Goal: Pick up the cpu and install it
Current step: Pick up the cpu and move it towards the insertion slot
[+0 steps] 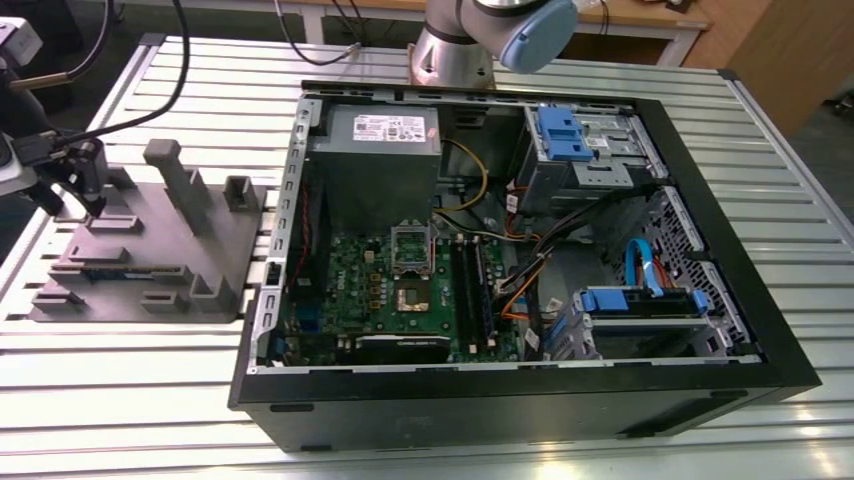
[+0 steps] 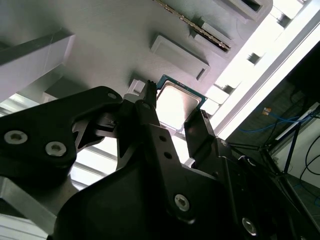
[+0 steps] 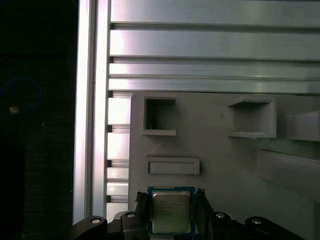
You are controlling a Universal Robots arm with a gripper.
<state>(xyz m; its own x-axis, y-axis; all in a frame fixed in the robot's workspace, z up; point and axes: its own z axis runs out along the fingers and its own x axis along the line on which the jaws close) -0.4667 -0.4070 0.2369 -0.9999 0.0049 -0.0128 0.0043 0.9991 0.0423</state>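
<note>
Gripper [image 2: 175,107] hangs low over the grey holder tray [image 1: 200,250]. The tray sits on the slatted table beside the open computer case [image 1: 534,400]. The cpu [image 3: 171,212] is held flat above the tray's edge, shiny top up. Claw is closed on the cpu: fingers [image 3: 142,202] grip it, one against each opposite edge. Step in hand, as I judge it: carrying the cpu to its socket. To do it well, keep the fingers square to the chip's sides, centred on the edges rather than a corner, high enough to move off without scraping the tray. Hold gently and evenly, or the chip may tilt or skid in the grip.
</note>
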